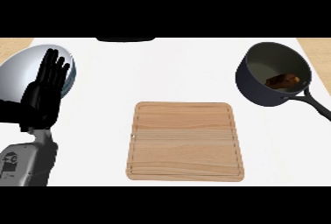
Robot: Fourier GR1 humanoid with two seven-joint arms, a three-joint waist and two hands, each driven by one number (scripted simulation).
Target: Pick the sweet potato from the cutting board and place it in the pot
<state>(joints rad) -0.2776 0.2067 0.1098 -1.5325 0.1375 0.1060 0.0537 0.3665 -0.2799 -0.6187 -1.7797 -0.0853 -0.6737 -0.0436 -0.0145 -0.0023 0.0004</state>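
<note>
the sweet potato (283,81) lies inside the dark pot (253,83), low against the pot's right inner wall, a brown lump on the pale grey bottom. the pot stands at the counter's far right, its long black handle (315,105) running down and right to the view's right edge. the pot's rim comes close to the pale wood strip at the upper right corner.

the wooden cutting board (187,141) lies flat in the middle, nearer the lower edge, well apart from the pot, with bare white counter (168,65) on all its sides.

at the far left, the left hand (45,94) stands with its fingers straight and released, pointing up, holding nothing. it shows in front of a shiny metal bowl (26,65) by the left edge. its grey forearm (26,159) enters from the lower left. the right hand does not show.
</note>
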